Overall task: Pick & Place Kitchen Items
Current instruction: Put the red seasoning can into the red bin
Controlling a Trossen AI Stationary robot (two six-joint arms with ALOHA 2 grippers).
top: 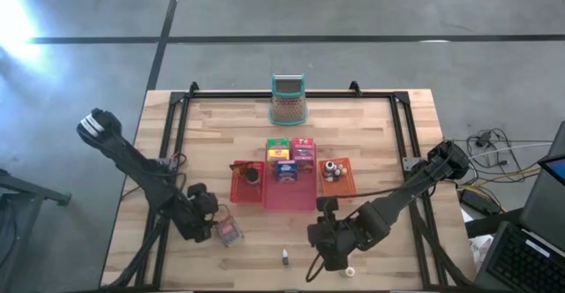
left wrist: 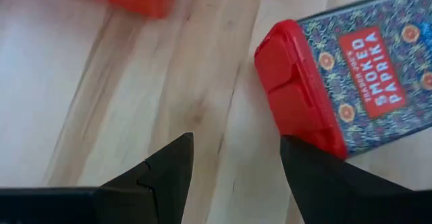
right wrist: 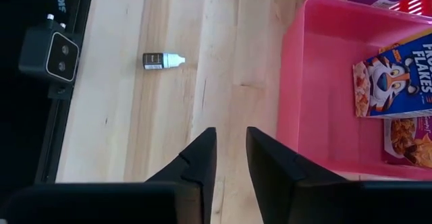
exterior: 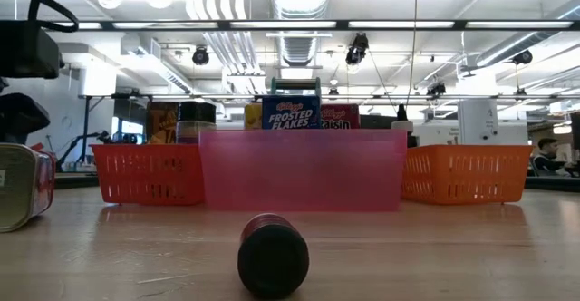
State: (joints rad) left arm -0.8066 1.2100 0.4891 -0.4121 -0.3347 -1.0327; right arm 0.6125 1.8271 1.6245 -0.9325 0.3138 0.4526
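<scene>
The left arm reaches in from the far left corner, elbow bent, its wrist low over the near left part of the tabletop. The left gripper (top: 214, 225) has its jaws parted with nothing between them. The right arm slants in from the right edge, folded low toward the near middle. The right gripper (right wrist: 231, 158) holds nothing, its jaws nearly together with a narrow gap.

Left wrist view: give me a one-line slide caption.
Left gripper open above the wooden table, a red-capped smoked paprika tin lying just beyond one finger, not gripped.
</scene>
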